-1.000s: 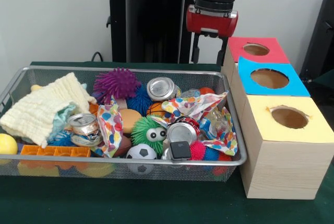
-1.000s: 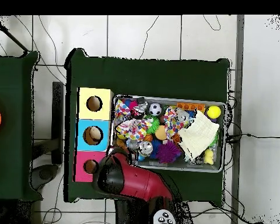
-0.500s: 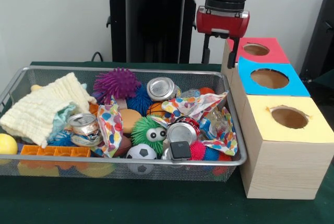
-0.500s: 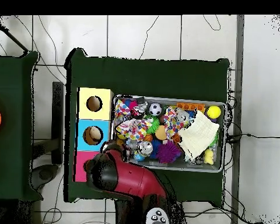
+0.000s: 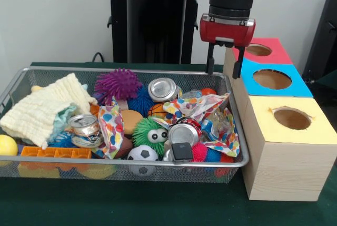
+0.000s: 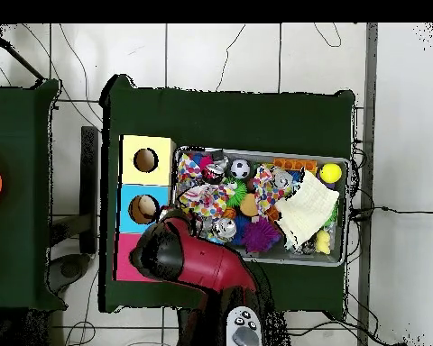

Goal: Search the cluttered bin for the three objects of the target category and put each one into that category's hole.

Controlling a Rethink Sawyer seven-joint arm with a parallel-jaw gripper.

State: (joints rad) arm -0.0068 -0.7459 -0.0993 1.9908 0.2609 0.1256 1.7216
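My gripper (image 5: 224, 67) hangs open with nothing between its fingers, over the far right corner of the wire bin (image 5: 126, 69), close to the red box (image 5: 274, 52) and the blue box (image 5: 295, 86). The bin holds three crushed cans (image 5: 163, 89) (image 5: 84, 126) (image 5: 184, 132), a purple spiky ball (image 5: 117, 84), a green furry ball with eyes (image 5: 150, 134), a soccer ball (image 5: 142, 155), a cream cloth (image 5: 45, 107) and a confetti cloth (image 5: 205, 111). In the overhead view the arm's head (image 6: 166, 254) hides the gripper and most of the red box.
Three boxes with round holes stand in a row beside the bin: red, blue, and yellow (image 5: 316, 131) nearest the camera. The overhead view shows the yellow box (image 6: 130, 149) and blue box (image 6: 125, 200). An orange tray (image 5: 55, 152) and a yellow ball (image 5: 6, 144) lie at the bin's near left.
The gripper has moved right towards the boxes. It stays open and empty. Nothing in the bin has shifted.
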